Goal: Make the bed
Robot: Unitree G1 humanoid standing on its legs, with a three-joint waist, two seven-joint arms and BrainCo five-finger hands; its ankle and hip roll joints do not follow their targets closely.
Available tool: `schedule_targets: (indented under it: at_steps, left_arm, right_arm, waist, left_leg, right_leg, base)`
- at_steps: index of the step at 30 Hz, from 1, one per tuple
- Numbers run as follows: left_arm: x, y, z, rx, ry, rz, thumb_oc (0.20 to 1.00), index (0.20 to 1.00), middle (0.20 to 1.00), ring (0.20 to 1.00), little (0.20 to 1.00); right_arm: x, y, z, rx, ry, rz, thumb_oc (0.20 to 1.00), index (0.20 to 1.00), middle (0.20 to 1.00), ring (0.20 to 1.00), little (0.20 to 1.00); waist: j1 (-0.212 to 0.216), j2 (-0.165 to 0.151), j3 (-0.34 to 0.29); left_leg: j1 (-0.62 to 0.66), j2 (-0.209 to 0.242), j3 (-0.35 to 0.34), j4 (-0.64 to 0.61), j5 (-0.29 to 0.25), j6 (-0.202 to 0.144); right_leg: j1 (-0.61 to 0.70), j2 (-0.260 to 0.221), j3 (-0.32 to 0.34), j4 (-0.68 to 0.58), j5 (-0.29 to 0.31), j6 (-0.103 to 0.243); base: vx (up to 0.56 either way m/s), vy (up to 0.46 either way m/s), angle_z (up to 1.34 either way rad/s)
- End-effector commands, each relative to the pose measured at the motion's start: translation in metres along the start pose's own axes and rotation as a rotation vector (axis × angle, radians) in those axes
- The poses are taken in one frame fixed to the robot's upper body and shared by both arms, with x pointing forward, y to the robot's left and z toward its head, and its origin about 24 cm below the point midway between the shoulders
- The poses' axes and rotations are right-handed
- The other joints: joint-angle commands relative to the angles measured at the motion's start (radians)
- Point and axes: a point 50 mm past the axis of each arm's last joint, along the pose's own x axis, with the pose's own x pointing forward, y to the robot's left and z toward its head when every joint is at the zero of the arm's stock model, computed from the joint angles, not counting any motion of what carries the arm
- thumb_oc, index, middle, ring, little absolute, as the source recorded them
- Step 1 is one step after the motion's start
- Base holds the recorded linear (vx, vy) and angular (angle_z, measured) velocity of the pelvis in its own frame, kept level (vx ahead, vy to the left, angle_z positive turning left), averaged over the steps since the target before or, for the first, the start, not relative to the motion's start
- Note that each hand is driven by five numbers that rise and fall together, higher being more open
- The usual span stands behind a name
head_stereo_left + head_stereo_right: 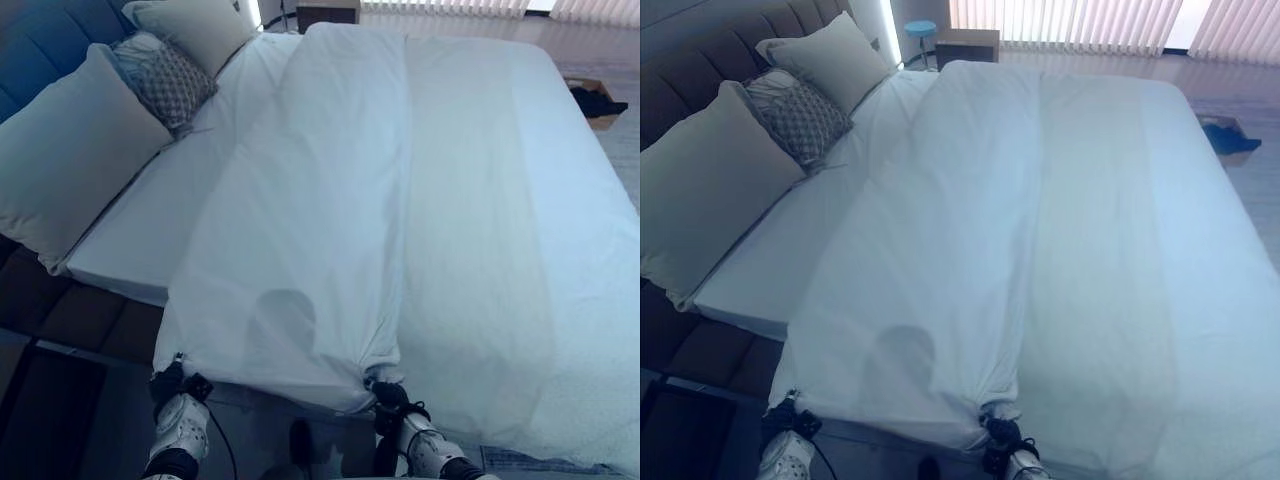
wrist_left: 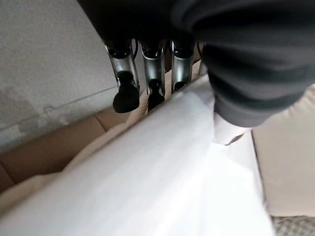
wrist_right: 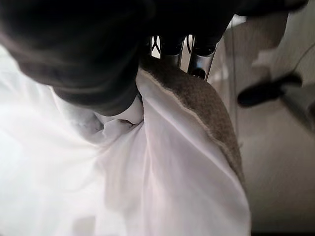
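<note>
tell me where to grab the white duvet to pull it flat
Hold the white duvet by its near edge, coming from the bed's side where the robot stands. That edge hangs free off the mattress and bunches into grippable folds. The left hand and right hand are both clamped on it there, spaced apart, which looks right for an even pull.

At the bottom left of the left eye view the robot's left hand [image 1: 170, 385], under its dark ribbed cover, has its fingers [image 2: 126, 83] curled, pinching a corner of the white cloth duvet [image 1: 330, 230]. At the bottom centre the right hand [image 1: 388, 398] is clenched on a gathered bunch of that same edge.
</note>
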Motion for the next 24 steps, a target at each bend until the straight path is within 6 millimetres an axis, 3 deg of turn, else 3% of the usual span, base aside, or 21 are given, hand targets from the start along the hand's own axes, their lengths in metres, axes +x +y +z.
schedule_targets:
  at_steps: [1,11,24]
  left_arm:
    - [0.02,0.005,0.059,0.097,-0.168,0.045,1.0,1.0,1.0,1.0,1.0]
    - [0.018,0.016,0.045,0.204,-0.136,0.128,1.0,1.0,1.0,1.0,1.0]
    - [0.013,0.032,0.03,0.233,-0.104,0.217,1.0,1.0,1.0,1.0,1.0]
  right_arm:
    - [-0.006,-0.035,-0.026,-0.224,0.151,-0.107,1.0,1.0,1.0,1.0,1.0]
    - [-0.006,-0.053,-0.022,-0.323,0.175,-0.215,1.0,1.0,1.0,1.0,1.0]
    - [-0.015,-0.07,-0.036,-0.079,0.199,-0.389,1.0,1.0,1.0,1.0,1.0]
  waist:
    - [-0.001,-0.003,0.063]
    - [-0.004,0.003,0.062]
    - [-0.018,0.011,0.038]
  left_leg:
    - [-0.008,-0.061,0.027,0.0,-0.058,-0.024]
    - [0.008,-0.062,0.034,0.0,-0.071,-0.018]
    - [0.058,-0.062,0.039,0.0,-0.095,-0.015]
  right_leg:
    - [-0.054,-0.034,0.008,0.024,0.026,0.1]
    - [-0.042,-0.033,0.017,0.018,0.023,0.105]
    - [0.006,-0.024,0.026,0.006,0.008,0.104]
  base:
    - [0.0,0.0,0.0]
    - [0.02,-0.001,0.0]
    - [0.04,-0.002,-0.04]
